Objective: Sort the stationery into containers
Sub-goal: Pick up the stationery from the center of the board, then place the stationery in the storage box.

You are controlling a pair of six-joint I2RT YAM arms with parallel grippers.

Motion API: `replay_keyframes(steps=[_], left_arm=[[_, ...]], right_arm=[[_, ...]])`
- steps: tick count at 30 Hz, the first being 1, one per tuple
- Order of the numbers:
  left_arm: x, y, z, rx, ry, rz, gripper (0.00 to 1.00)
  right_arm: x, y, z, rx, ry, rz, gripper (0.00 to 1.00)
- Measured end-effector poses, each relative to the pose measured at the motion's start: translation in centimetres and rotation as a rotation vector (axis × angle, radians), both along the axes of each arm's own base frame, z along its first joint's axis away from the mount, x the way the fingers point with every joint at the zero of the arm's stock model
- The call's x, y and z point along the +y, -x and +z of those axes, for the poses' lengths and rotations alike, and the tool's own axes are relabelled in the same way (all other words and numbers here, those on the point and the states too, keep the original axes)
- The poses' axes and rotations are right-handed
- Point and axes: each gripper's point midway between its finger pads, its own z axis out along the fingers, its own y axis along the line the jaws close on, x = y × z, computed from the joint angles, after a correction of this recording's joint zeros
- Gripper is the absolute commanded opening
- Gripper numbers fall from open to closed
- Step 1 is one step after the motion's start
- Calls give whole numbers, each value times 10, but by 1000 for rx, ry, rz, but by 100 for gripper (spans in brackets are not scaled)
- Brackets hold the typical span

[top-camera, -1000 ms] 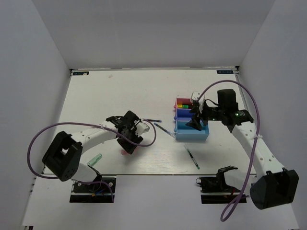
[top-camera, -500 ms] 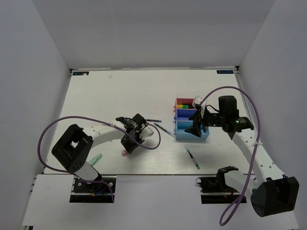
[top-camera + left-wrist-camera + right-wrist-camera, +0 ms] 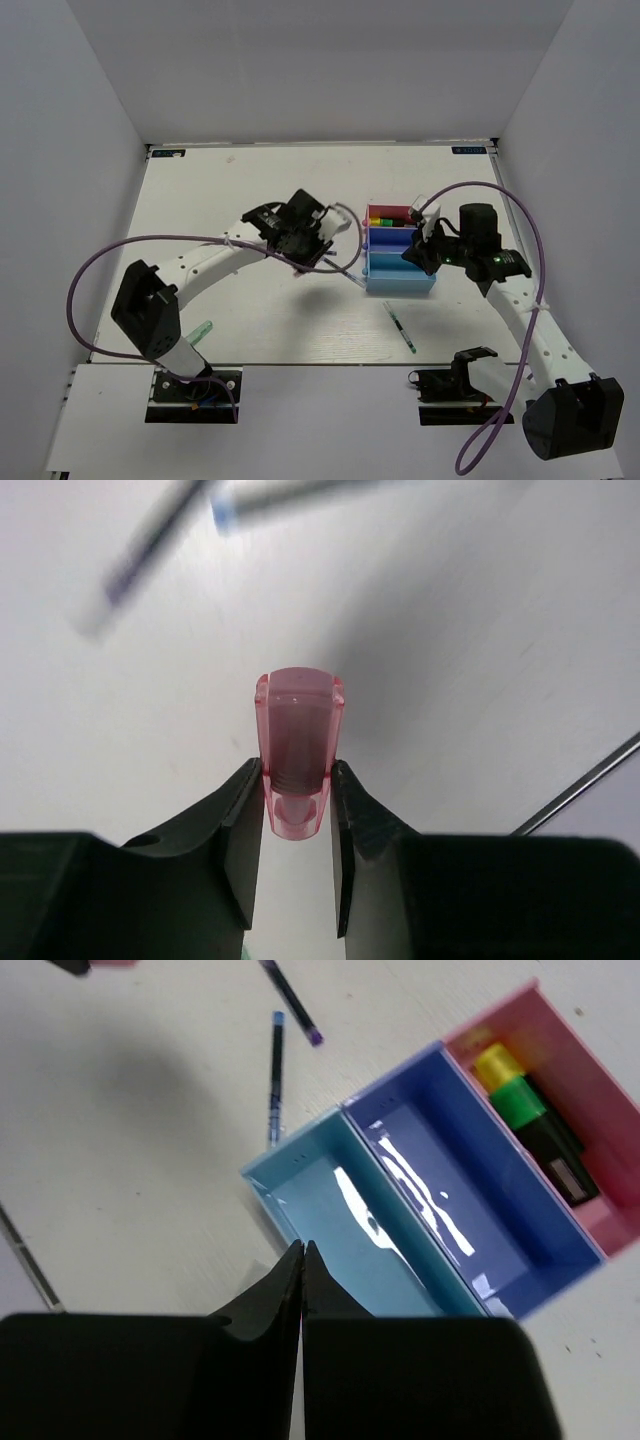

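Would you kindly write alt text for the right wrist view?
The shut, empty right gripper hangs by the light blue tray. The purple-blue tray is empty; the pink tray holds a yellow highlighter and a green, black-capped one. Two pens lie on the table.

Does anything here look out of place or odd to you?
Only the pale green highlighter, lying alone at the near left edge of the table, far from the trays. A pen also lies loose near them.

Three joined trays (image 3: 400,284), pink, purple and light blue, are set at 3 o'clock on the tabletop. A yellow highlighter (image 3: 493,1063) and a green highlighter (image 3: 525,1110) are laid in the pink tray (image 3: 585,1090). A pink highlighter (image 3: 298,730) is clamped by the left gripper (image 3: 297,772). A pen (image 3: 402,328) is seen at the trays' 6 o'clock.
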Motion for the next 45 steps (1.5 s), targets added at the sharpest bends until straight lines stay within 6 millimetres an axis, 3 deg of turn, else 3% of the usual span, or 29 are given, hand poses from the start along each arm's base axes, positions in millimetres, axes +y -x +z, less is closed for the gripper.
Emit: replay_keyframes(steps=[4,7,9,18,23,28,31,32,33,35,36,42,44,45], left_arm=[[-61,-38,73,-143,205,-73,1],[-98,-61,94,-199,287,-142,1],[-119,-72,90,-204,315,-186,1],[-191,-104,34,-143,414,-242,1],[-212,-111,25,-131,481,-232,1],[-226,-117,31,-138,534,-225,5],[-232,-120,32,-139,552,-215,22],[-232,-120,30,-137,554,-211,35],[-233,-121,30,-137,557,-207,43],[-235,-122,28,-135,558,-202,60],[-234,-122,27,-132,557,-197,65],[-235,-123,27,-129,560,-176,67],[-234,-122,29,-130,563,-169,65],[-232,-121,30,-130,562,-165,56]], right_arm=[[-13,-6,-6,-17,45,-73,0],[-22,-7,-7,-37,70,-114,0],[-26,-9,-6,-55,79,-136,0],[-38,-15,-10,-79,103,-188,0],[-39,-15,-12,-76,104,-193,0],[-39,-16,-13,-81,104,-193,0],[-39,-16,-13,-83,104,-193,4],[-39,-16,-13,-82,103,-193,15],[-39,-16,-13,-83,103,-193,32],[-40,-17,-13,-82,100,-195,44],[-40,-18,-13,-90,103,-191,46],[-41,-16,-18,-74,96,-194,46],[-42,-16,-17,-74,94,-192,31],[-42,-16,-17,-74,92,-191,19]])
